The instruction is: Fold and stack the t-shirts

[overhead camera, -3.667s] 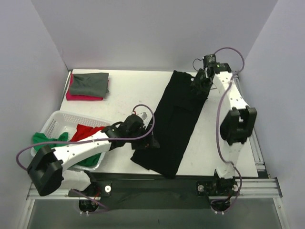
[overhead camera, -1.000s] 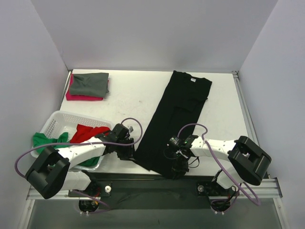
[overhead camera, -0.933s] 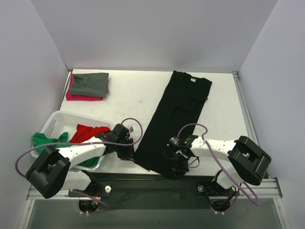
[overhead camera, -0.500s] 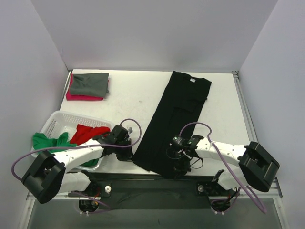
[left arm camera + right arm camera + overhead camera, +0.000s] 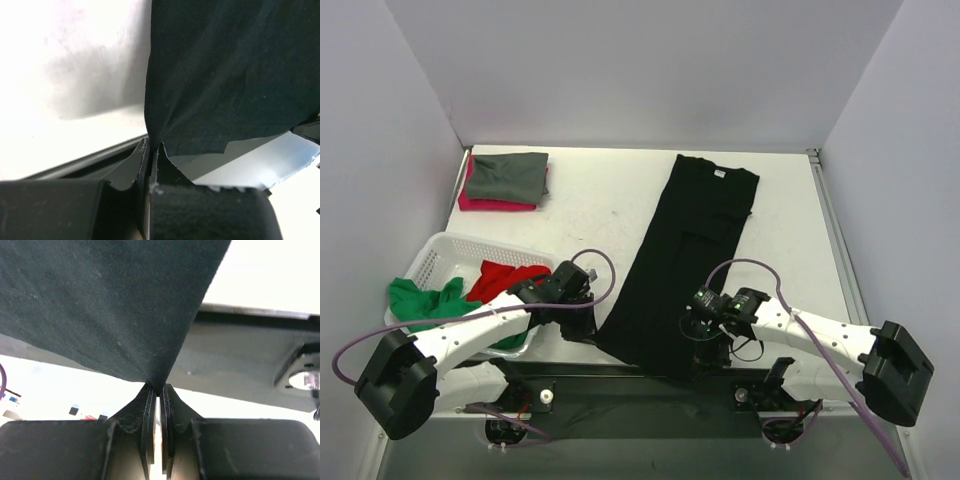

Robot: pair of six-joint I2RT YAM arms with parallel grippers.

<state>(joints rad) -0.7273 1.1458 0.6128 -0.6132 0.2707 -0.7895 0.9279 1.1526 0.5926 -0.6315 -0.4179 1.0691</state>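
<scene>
A black t-shirt (image 5: 685,255) lies as a long strip from the back right down to the table's near edge. My left gripper (image 5: 590,326) is shut on the strip's near left corner. In the left wrist view its fingertips (image 5: 152,145) pinch the black t-shirt (image 5: 220,75). My right gripper (image 5: 705,348) is shut on the near right corner. The right wrist view shows the black t-shirt (image 5: 100,300) drawn taut into the closed tips (image 5: 157,386). A folded grey-green t-shirt (image 5: 510,175) rests on a pink-red one (image 5: 485,204) at the back left.
A white perforated basket (image 5: 445,250) stands at the near left, holding a red t-shirt (image 5: 505,275) and a green one (image 5: 420,297) that hangs over its rim. The table's dark front rail (image 5: 620,375) runs just beneath both grippers. Walls close in the left, back and right.
Both grippers have closed on the black t-shirt's near corners. The right arm's elbow has swung out to the right, and the shirt has shifted slightly left and nearer.
</scene>
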